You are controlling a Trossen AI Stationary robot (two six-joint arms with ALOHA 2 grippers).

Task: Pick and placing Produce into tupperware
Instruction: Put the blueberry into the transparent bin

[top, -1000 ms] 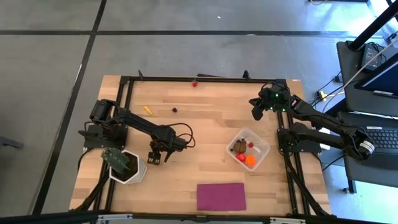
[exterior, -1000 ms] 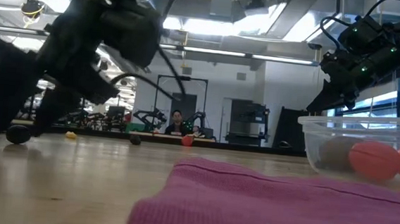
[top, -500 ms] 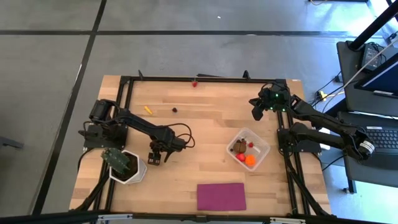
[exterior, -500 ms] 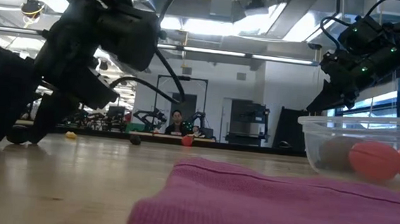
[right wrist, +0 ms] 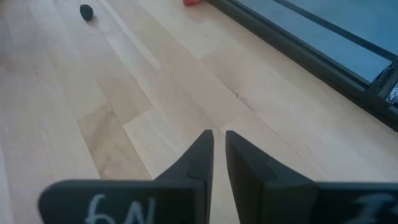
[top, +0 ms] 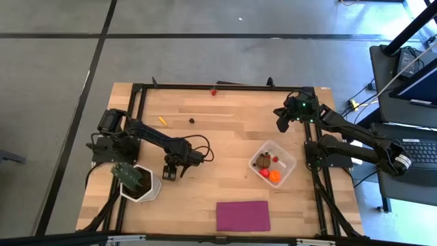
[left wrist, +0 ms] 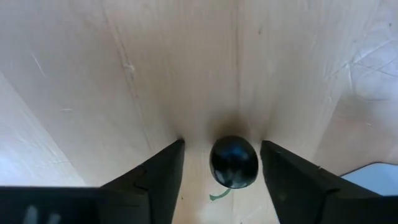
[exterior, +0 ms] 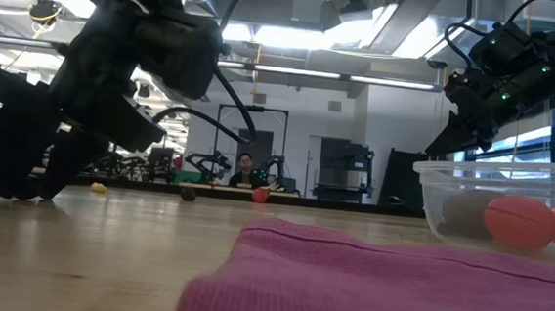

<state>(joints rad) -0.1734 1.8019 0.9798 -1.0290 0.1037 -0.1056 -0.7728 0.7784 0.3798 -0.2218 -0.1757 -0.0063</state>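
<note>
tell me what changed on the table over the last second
The left claw came down around the dark berry beside the plant pot, fingers not yet touching it. The right claw stayed shut above the table's far right; the tub and its fruit stayed put.

tupperware (exterior: pixel 471 194) cut off at edge (low view), contents (exterior: pixel 518 221) blurred behind wall

**Left gripper lowered around the berry**

The left gripper (left wrist: pixel 222 171) came down to the wooden table (left wrist: pixel 186 68) and narrowed its fingers around the small dark round berry (left wrist: pixel 234 161), which dropped out of the low view behind them.
</note>
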